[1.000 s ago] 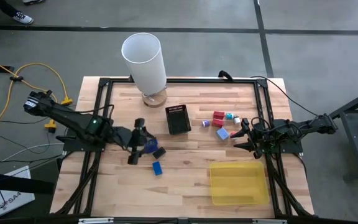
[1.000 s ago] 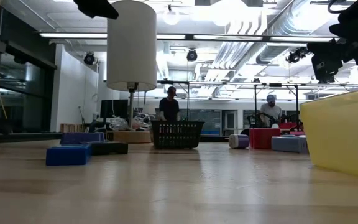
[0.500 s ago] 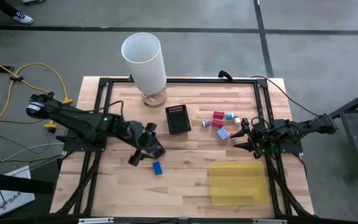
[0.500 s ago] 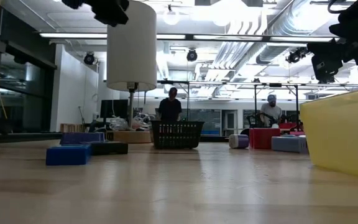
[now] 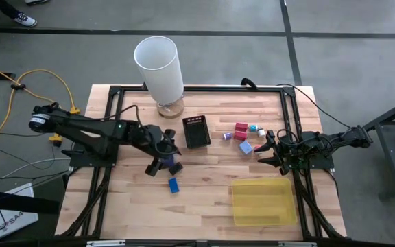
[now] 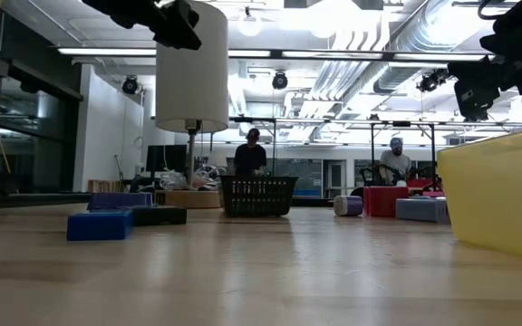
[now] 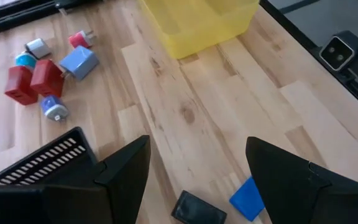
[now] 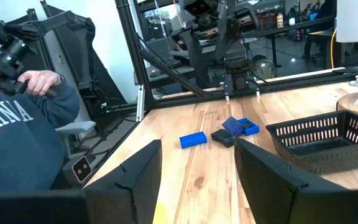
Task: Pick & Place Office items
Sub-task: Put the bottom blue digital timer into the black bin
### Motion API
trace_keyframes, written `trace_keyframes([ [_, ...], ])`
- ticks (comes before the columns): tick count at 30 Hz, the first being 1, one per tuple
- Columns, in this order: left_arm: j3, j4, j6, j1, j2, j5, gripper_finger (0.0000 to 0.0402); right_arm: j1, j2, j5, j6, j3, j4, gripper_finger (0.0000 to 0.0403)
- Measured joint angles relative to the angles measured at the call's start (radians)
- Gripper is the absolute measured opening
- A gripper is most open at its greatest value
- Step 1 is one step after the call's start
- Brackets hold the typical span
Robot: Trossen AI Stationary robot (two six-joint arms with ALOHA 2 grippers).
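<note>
Pale wood table [image 5: 211,171], translucent plastic tray [image 5: 262,202]

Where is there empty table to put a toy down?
Bare wood lies between the blue block and the yellow tray, and along the edge behind the black mesh box. It is crowded at the red and pale blue blocks and under the left gripper.

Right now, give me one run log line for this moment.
left gripper: open, empty, above blue and black pieces | right gripper: open, waiting beside red blocks | mesh box: empty | yellow tray: empty
</note>
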Motion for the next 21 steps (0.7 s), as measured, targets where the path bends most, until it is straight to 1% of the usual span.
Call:
trace_keyframes([
  [7, 0.002, 0.01, -0.005, 0.016, 0.0, -0.001, 0.0256, 0.0, 0.0, 0.0, 0.0, 0.0, 0.0, 0.019],
  [12, 0.047, -0.014, -0.009, 0.047, 0.023, 0.01, 0.0256, 0.0, 0.0, 0.0, 0.0, 0.0, 0.0, 0.019],
  [16, 0.12, -0.065, 0.004, 0.072, 0.079, 0.049, 0.0256, 0.0, 0.001, 0.0, 0.0, 0.0, 0.0, 0.019],
  [21, 0.231, -0.121, 0.047, 0.092, 0.166, 0.056, 0.0256, 0.0, 0.003, 0.0, 0.0, 0.0, 0.0, 0.019],
])
